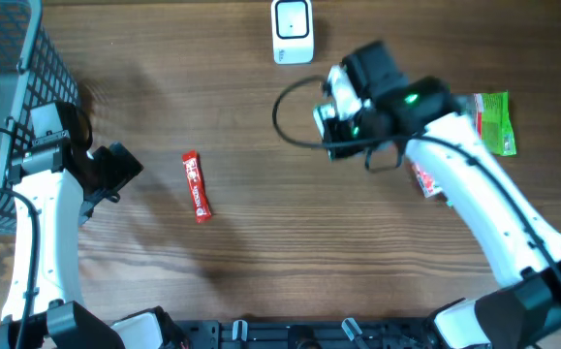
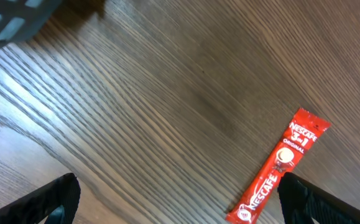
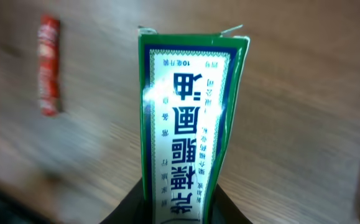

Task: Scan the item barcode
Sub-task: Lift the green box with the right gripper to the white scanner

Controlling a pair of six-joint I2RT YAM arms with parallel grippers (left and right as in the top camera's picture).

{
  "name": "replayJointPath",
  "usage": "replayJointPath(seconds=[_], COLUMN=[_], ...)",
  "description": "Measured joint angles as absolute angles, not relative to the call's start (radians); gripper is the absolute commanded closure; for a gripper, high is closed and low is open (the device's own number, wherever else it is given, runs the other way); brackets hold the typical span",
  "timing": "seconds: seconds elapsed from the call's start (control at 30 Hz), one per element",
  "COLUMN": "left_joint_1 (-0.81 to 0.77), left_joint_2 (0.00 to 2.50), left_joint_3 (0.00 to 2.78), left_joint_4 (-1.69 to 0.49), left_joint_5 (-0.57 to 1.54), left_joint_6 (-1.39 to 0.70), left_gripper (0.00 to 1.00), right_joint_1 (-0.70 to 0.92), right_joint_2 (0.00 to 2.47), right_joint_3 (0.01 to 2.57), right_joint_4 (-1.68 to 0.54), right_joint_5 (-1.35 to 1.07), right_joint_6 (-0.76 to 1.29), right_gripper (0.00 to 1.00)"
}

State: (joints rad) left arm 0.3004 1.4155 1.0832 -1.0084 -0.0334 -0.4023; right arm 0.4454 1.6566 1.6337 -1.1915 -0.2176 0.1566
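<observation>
Right gripper [image 1: 341, 121] up over the wood table [image 1: 261, 262], just below the white scanner [image 1: 292, 31] in the view from above. Holds a green box [image 3: 189, 112] with a white label. Jaws pressed on the two sides of the box's bottom end, pinching it. Sticks straight up out of the dark fingers [image 3: 127, 211] in the right wrist view, label side to the camera, with dark writing and a bright shine on it. No telling from these views where the barcode is. Hard to make out the box from above, tucked under the gripper.

On the other side, the left gripper [image 1: 115, 173], low and near the blue-grey basket [image 1: 52, 68]. Jaws spread wide over bare wood. Faces a red coffee stick [image 1: 195, 186] lying flat on the table, apart from both grippers. Shows white letters and a small cup picture in the left wrist view, just beside the right-hand finger there.

By the right arm, a green packet [image 1: 493, 121] flat on the table near the far right edge. Also a small red and white thing [image 1: 425, 179], partly hidden under the arm. A black cable [image 1: 285, 121] in a loop beside the right gripper.
</observation>
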Motion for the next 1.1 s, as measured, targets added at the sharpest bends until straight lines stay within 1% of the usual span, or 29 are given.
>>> replayJointPath(seconds=[0.07, 0.1, 0.2, 0.3, 0.43, 0.5, 0.63, 0.77, 0.8, 0.83, 0.9, 1.0, 1.03, 1.1], left_joint_1=[0.3, 0.3, 0.3, 0.3, 0.3, 0.3, 0.3, 0.3, 0.301, 0.301, 0.3, 0.3, 0.3, 0.3], left_joint_2=[1.415, 1.415, 1.415, 1.415, 1.415, 1.415, 1.415, 1.415, 1.415, 1.415, 1.415, 1.415, 1.415, 1.415], left_joint_3=[1.083, 1.083, 1.083, 1.083, 1.083, 1.083, 1.083, 1.083, 1.083, 1.083, 1.083, 1.083, 1.083, 1.083], left_joint_4=[-1.008, -1.009, -1.009, -1.009, -1.008, -1.008, -1.009, -1.008, -1.013, -1.008, -1.008, -1.009, -1.009, -1.009], left_joint_5=[-0.033, -0.033, -0.037, -0.036, -0.036, -0.036, -0.036, -0.037, -0.036, -0.037, -0.037, -0.037, -0.037, -0.037], left_joint_6=[-0.402, -0.402, -0.402, -0.402, -0.402, -0.402, -0.402, -0.402, -0.402, -0.402, -0.402, -0.402, -0.402, -0.402], left_gripper=[0.0, 0.0, 0.0, 0.0, 0.0, 0.0, 0.0, 0.0, 0.0, 0.0, 0.0, 0.0, 0.0, 0.0], right_joint_1=[0.438, 0.437, 0.435, 0.414, 0.342, 0.315, 0.259, 0.205, 0.202, 0.194, 0.189, 0.188, 0.188, 0.188], right_joint_2=[1.715, 1.777, 1.959, 2.079, 2.283, 2.344, 2.462, 2.628, 2.652, 2.69, 2.737, 2.756, 2.756, 2.756], right_joint_3=[1.843, 1.996, 2.329, 2.41, 2.411, 2.411, 2.411, 2.408, 2.41, 2.411, 2.411, 2.411, 2.411, 2.411], right_joint_4=[-1.311, -1.411, -1.51, -1.46, -1.253, -1.186, -0.934, -0.541, -0.434, -0.296, -0.113, -0.058, -0.057, -0.066], right_joint_5=[-0.237, -0.253, -0.3, -0.388, -0.545, -0.616, -0.817, -1.048, -1.071, -1.113, -1.153, -1.167, -1.167, -1.166], right_joint_6=[0.155, 0.148, 0.13, 0.118, 0.102, 0.104, 0.148, 0.369, 0.421, 0.512, 0.674, 0.82, 0.851, 0.897], right_gripper=[0.76, 0.76, 0.76, 0.76, 0.76, 0.76, 0.76, 0.76, 0.76, 0.76, 0.76, 0.75, 0.71, 0.71])
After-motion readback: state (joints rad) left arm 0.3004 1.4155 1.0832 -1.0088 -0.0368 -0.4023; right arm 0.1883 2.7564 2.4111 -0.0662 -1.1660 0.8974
